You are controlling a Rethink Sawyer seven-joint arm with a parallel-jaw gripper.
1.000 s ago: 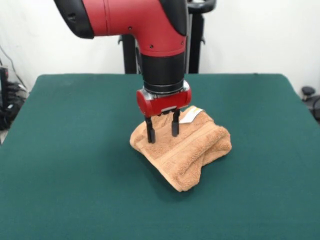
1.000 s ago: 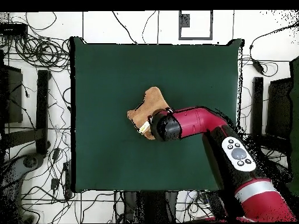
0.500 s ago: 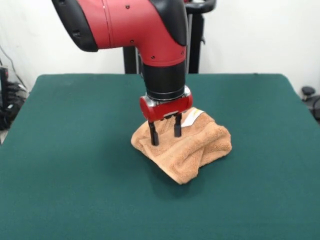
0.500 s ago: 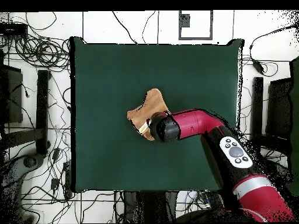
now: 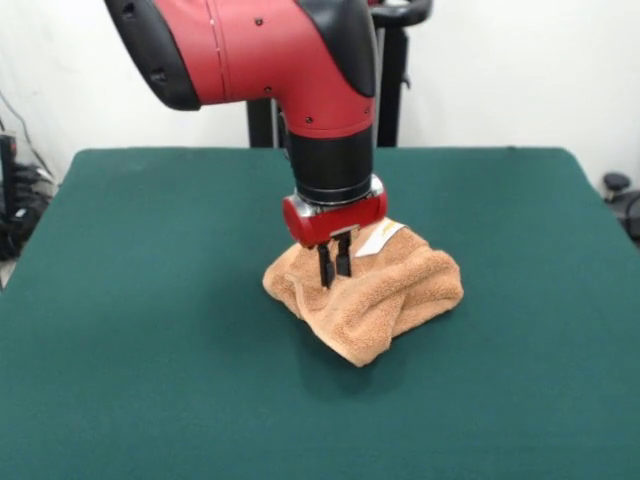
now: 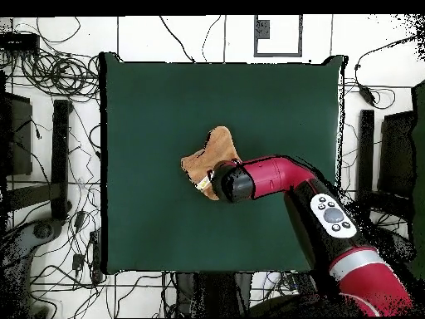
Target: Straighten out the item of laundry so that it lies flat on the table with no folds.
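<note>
Dark green worktop (image 5: 120, 330) filled most of the front view. Just right of centre, the orange-tan towel (image 5: 390, 300) sat bunched in thick folds, so flattening remained undone. Behind its nearest fold, the claw (image 5: 333, 270) stood pinched together on a ridge of cloth, likely to lift it open.

No legible text, label, brand, number or sign in either view.
The small white tag (image 5: 378, 238) on the towel (image 5: 400, 290) carries no marking that can be made out, and the buttons on the arm's cuff (image 6: 333, 214) in the overhead view show no readable characters.
</note>
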